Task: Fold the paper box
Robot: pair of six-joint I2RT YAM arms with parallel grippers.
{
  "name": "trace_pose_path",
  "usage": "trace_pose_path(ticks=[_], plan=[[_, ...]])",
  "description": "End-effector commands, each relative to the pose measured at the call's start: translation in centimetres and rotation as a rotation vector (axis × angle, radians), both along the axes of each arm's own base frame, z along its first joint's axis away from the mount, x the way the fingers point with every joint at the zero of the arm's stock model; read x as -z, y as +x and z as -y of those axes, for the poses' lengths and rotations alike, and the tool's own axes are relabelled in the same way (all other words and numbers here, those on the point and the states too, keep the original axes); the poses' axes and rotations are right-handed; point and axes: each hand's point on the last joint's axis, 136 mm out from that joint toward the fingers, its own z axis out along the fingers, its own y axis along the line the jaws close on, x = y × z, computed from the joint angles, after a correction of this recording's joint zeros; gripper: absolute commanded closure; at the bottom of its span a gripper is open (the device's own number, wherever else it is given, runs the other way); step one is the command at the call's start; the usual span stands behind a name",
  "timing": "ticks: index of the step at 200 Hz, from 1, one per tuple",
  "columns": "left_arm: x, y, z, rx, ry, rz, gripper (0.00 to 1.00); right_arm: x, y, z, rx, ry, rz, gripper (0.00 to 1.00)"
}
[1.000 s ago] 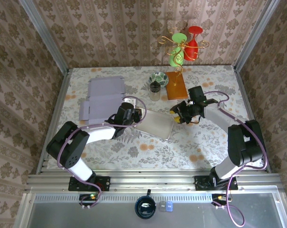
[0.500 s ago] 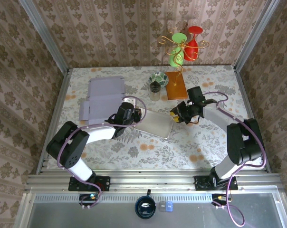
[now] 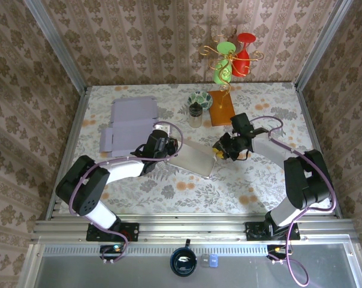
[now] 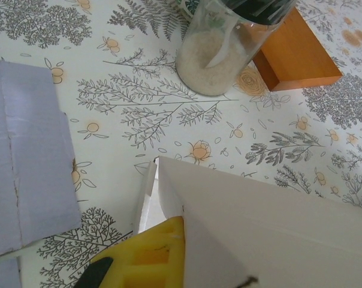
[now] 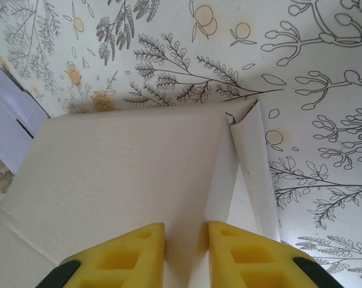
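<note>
Over the floral table, the right hand was closing its still parted fingers around a flap of the white paper box, and the left hand was clamped tight on its opposite edge. The box lay mid-table between the arms; a rice jar and an orange block stood beyond it.

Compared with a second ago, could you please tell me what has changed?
The right gripper slid left and narrowed its jaws onto the right flap of the white paper box. The left gripper kept its pinch on the opposite edge; the purple cardboard and rice jar stayed put.
</note>
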Motion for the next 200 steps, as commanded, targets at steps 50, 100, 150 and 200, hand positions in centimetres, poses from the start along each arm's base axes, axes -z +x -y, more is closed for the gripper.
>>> trace_pose_path(ticks=[50, 100, 150, 200], plan=[[-0.8, -4.9, 0.3, 0.062, -0.116, -0.194, 0.53, 1.2, -1.1, 0.5, -0.023, -0.098, 0.002, 0.77], [-4.3, -9.3, -1.1, 0.055, -0.259, -0.335, 0.34, 0.6, -0.8, 0.1, -0.033, -0.1, 0.018, 0.77], [-9.1, -9.0, -6.5, -0.098, -0.329, -0.469, 0.37, 0.5, -0.7, 0.1, -0.043, -0.11, 0.022, 0.77], [-9.2, -0.3, -7.1, -0.006, -0.249, -0.542, 0.49, 0.7, -0.6, 0.0, -0.06, -0.119, 0.022, 0.77]])
